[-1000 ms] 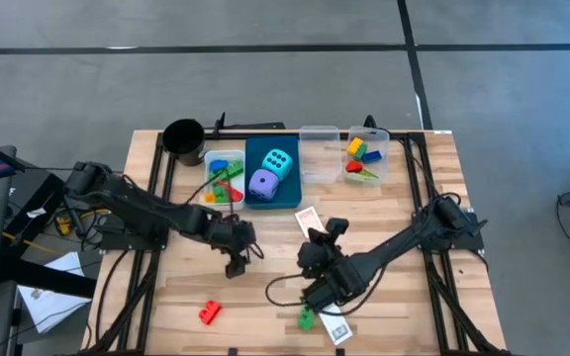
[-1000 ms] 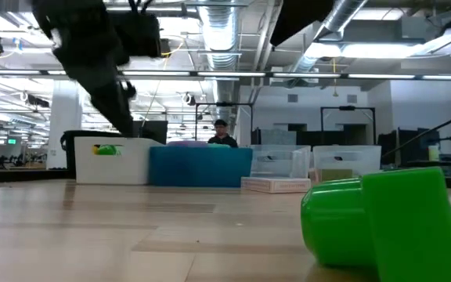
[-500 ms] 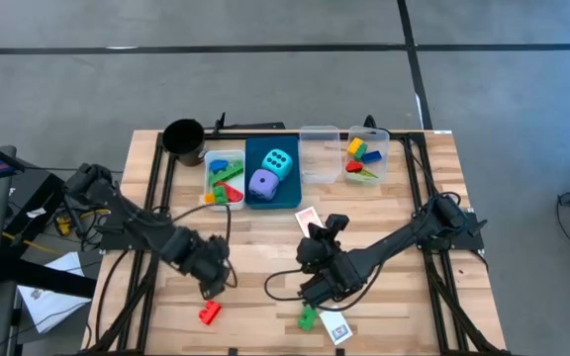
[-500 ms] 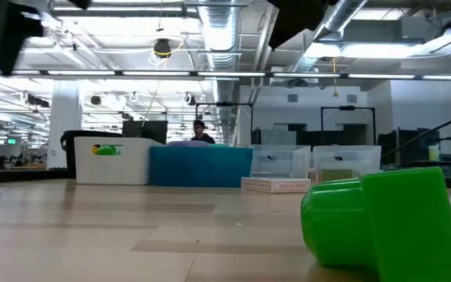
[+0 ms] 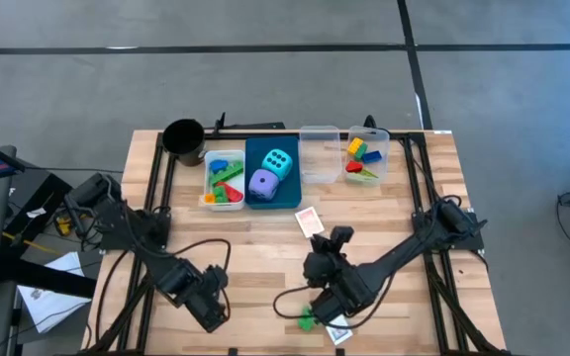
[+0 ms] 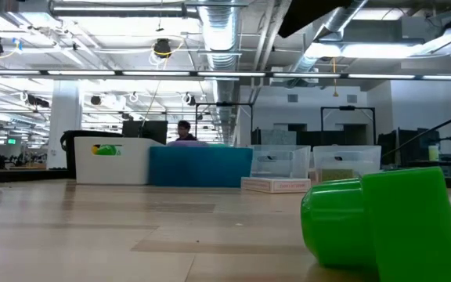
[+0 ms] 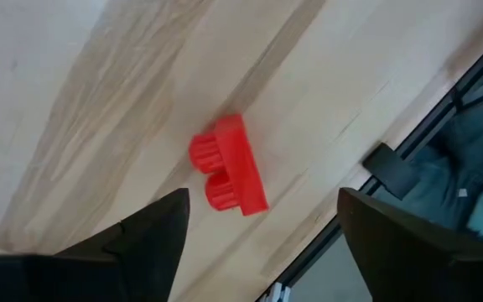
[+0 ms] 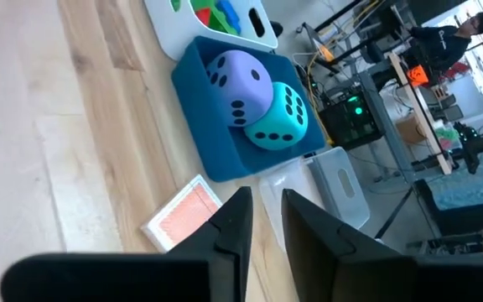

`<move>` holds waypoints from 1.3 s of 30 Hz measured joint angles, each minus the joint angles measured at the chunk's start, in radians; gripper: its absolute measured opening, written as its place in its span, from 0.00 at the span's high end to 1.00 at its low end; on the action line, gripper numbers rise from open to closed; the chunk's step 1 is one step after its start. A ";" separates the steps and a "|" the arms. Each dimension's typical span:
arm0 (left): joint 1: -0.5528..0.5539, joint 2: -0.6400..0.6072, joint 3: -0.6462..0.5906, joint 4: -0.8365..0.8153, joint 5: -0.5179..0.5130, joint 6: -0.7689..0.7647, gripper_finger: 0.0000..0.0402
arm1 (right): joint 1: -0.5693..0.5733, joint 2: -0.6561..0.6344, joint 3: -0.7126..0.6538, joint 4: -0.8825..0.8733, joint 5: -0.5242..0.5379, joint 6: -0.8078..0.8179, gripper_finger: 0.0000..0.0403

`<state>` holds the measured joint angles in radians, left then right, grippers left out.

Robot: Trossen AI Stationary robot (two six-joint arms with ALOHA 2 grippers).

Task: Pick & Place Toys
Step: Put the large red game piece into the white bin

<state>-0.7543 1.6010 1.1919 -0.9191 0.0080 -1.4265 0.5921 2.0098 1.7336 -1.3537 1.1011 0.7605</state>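
Red brick [image 7: 226, 166] lower left of high view, on table | left gripper [image 7: 258, 220] hovering above, fingers apart | step: approach | next: descend, close | right gripper [image 8: 264, 220] fingers slightly parted, empty.

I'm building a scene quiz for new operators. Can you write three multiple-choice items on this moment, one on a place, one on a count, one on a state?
1. Where does the red brick lie?
A. in the white bin
B. on the bare table below the left gripper
C. in the black cup

2. How many dice sit in the blue bin?
A. one
B. two
C. four

3. How does the left gripper stand?
A. open, holding nothing
B. shut on a card
C. shut on a green brick

Answers:
1 B, the left wrist view shows it on wood between the fingers.
2 B, a cyan die and a purple die.
3 A, its fingers are spread with the brick untouched.
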 joint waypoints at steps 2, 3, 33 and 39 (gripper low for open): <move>-0.007 0.007 0.000 0.005 0.003 -0.010 0.23 | 0.013 0.000 0.000 0.000 0.000 0.005 0.85; -0.008 0.011 0.000 0.004 0.008 -0.017 0.22 | 0.020 0.000 0.000 0.000 0.000 0.018 0.85; -0.026 0.012 -0.360 0.437 0.045 -0.176 0.11 | 0.234 0.005 0.000 0.147 -0.004 0.377 0.85; -0.026 0.009 -0.388 0.468 0.047 -0.177 0.16 | 0.256 0.006 0.000 0.195 -0.005 0.377 0.85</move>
<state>-0.7799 1.6100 0.8039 -0.4512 0.0550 -1.6032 0.8481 2.0155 1.7332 -1.1582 1.0966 1.1370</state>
